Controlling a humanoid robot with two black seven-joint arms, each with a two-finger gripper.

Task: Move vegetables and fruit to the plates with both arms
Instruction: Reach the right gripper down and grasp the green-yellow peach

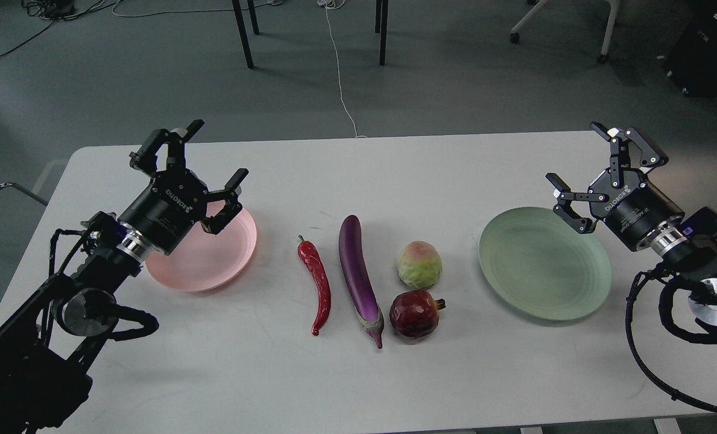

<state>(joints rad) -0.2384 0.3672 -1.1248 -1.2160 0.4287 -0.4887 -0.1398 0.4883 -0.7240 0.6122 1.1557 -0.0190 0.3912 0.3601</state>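
Red chili pepper (316,283) beside eggplant (360,278); pomegranate (414,313) nearly touching eggplant tip.

Centre frame, lying lengthwise: red chili (316,282), purple eggplant (360,277). Right of these: pale green fruit (419,264) above dark pomegranate (415,314). Pink plate (212,253) left, green plate (545,263) right, both empty.
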